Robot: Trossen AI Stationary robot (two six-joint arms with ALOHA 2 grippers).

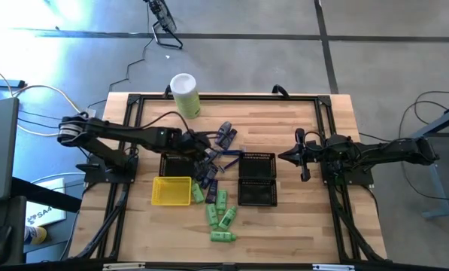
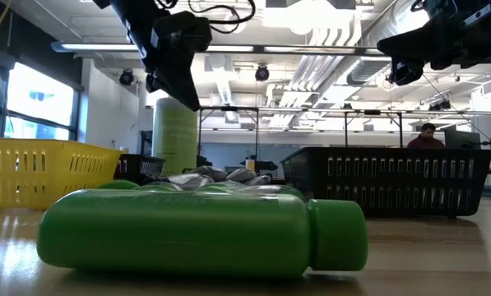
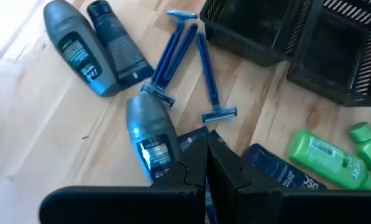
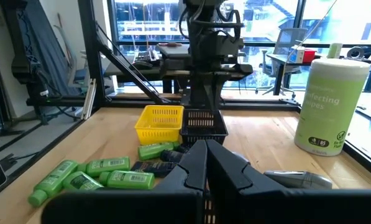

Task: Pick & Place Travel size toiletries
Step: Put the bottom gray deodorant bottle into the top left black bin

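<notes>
The toiletries lie in a loose pile at the table's middle. Several bright green bottles [image 1: 218, 214] lie toward the near edge, and they show in the right wrist view [image 4: 104, 177]. Dark grey bottles [image 3: 79, 46] and one rounder grey-blue bottle [image 3: 151, 134] lie flat on the wood, next to a dark blue tube [image 3: 278, 171] and blue razors [image 3: 185, 56]. My left gripper [image 3: 207, 165] is shut and empty. It hovers over the pile [image 1: 207, 156] and is raised off the table in the low view [image 2: 175, 78]. My right gripper [image 4: 205, 162] is shut and empty. It waits in the air at the right [image 1: 286, 156].
A yellow tray [image 1: 171, 190] and a black mesh basket [image 1: 177, 162] stand left of the pile, and two black mesh baskets [image 1: 256, 179] stand right of it. A tall pale-green canister [image 1: 185, 94] stands at the far edge. A person [image 2: 426, 136] sits far behind the table.
</notes>
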